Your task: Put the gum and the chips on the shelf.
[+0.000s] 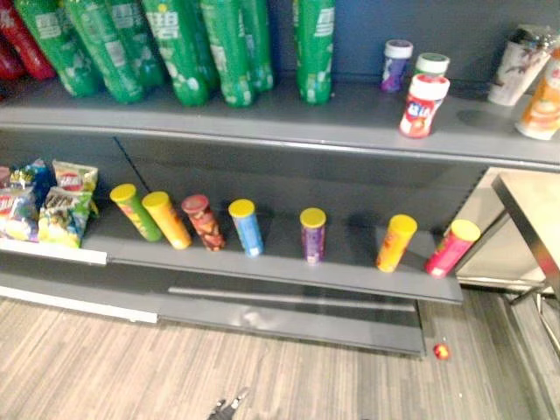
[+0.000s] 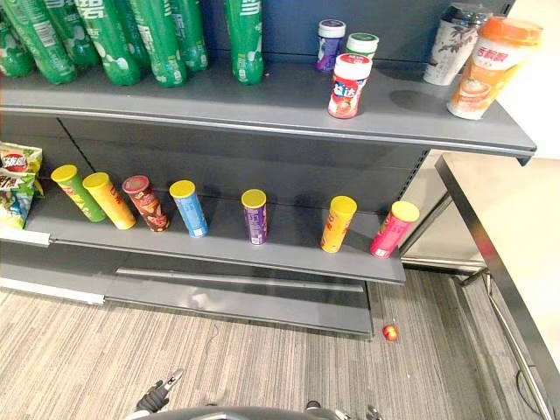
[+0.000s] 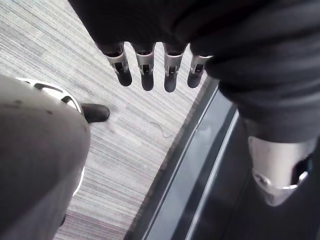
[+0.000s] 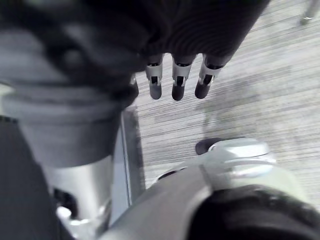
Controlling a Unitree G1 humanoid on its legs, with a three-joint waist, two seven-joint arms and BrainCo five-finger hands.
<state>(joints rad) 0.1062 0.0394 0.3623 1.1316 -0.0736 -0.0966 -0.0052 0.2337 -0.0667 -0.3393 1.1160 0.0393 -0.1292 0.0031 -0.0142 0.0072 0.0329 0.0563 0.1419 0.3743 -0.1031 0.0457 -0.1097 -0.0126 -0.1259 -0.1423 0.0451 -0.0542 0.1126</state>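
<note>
A red-and-white gum bottle (image 1: 423,105) stands on the upper shelf (image 1: 262,118), with a purple bottle (image 1: 396,66) and a green-lidded one (image 1: 431,63) behind it. Several chips cans with yellow lids, among them a blue can (image 1: 248,227) and a pink can (image 1: 451,248), stand in a row on the lower shelf (image 1: 280,264). My left hand (image 3: 145,70) hangs over the carpet near the shelf's base, fingers straight, holding nothing. My right hand (image 4: 177,80) hangs the same way, open and empty, low above the floor.
Green soda bottles (image 1: 175,44) line the upper shelf's left. Two cups (image 2: 486,66) stand at its right end. Snack bags (image 1: 52,206) lie at the lower shelf's left. A metal table (image 2: 516,227) stands to the right. A small red object (image 2: 390,332) lies on the carpet.
</note>
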